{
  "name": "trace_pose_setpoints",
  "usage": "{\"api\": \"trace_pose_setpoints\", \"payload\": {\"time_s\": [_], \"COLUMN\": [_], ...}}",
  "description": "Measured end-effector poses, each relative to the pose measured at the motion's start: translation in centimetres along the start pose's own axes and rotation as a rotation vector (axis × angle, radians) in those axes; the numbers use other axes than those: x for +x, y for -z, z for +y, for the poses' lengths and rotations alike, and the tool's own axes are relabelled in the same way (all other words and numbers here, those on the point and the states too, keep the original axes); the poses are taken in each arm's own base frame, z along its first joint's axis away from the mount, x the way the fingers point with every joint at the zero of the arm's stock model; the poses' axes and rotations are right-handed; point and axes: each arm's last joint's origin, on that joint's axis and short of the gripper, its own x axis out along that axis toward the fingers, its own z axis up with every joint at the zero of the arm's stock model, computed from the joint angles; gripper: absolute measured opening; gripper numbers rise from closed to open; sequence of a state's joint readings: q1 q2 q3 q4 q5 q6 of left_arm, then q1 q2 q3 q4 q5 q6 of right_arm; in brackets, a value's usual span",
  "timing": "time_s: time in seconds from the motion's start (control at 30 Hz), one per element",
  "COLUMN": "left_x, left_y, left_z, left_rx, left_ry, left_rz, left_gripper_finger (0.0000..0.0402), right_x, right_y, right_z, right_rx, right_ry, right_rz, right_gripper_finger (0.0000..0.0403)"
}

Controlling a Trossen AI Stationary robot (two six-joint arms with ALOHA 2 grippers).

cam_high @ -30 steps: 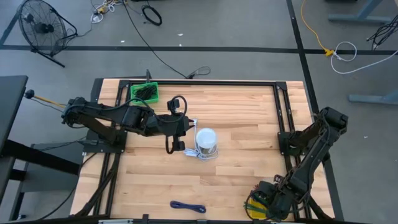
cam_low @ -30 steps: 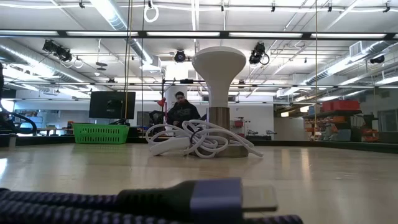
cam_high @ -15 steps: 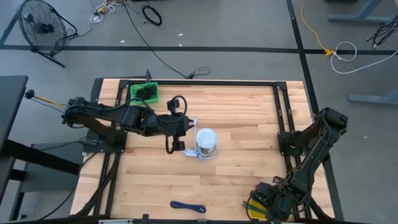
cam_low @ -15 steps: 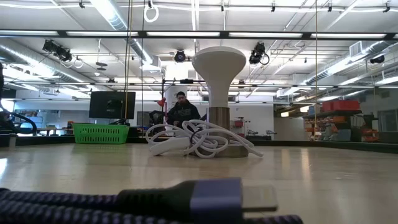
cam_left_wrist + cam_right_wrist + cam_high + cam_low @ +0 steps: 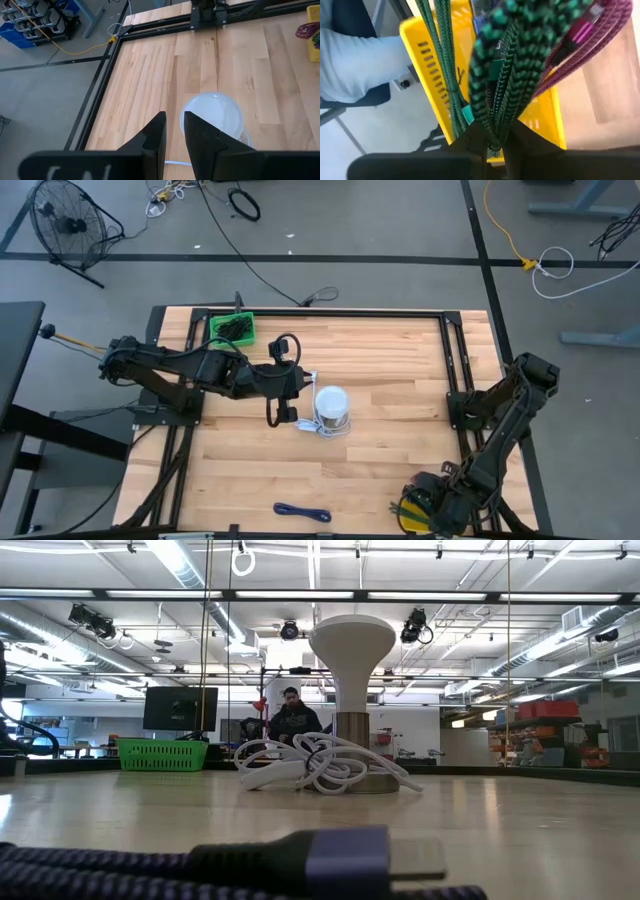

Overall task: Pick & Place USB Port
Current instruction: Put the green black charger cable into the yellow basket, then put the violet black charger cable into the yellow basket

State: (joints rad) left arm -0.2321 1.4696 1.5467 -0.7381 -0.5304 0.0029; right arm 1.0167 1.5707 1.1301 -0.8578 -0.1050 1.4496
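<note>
Pinching a green braided cable with my right gripper, fingers pressed on it over the yellow bin at the table's near right corner. Left gripper hangs above the white USB hub mid-table, fingers nearly together, holding nothing. Looks like the pick step. Next: lift the cable clear w/o snagging the purple one, then carry it twd the hub.

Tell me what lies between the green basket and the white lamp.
In the high view, the left gripper sits between the green basket and the white lamp.
</note>
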Motion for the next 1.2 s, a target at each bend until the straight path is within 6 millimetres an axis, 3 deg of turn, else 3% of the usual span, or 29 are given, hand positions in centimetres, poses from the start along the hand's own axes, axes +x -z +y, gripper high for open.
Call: {"api": "trace_pose_setpoints", "payload": {"time_s": [0.23, 0.7, 1.03, 1.2], "left_x": [0.0, 0.0, 0.0, 0.0], "left_y": [0.0, 0.0, 0.0, 0.0], "left_z": [0.0, 0.0, 0.0, -0.2], "left_rx": [0.000, 0.000, -0.019, -0.033], "left_ry": [0.000, 0.000, 0.002, 0.079], "left_rz": [0.001, 0.000, 0.000, 0.002], "left_gripper_finger": [0.0073, 0.0073, 0.0073, 0.0073], "right_x": [0.1, 0.1, 0.1, 0.0], "right_y": [0.8, 1.4, 1.1, 0.0], "right_z": [0.1, 0.2, -0.1, -0.2], "right_rx": [0.039, 0.034, -0.015, -0.080], "right_ry": [0.008, 0.004, 0.029, 0.047], "right_rz": [-0.044, -0.048, -0.103, -0.188], "right_gripper_finger": [0.0049, 0.0142, 0.0146, 0.0141]}}
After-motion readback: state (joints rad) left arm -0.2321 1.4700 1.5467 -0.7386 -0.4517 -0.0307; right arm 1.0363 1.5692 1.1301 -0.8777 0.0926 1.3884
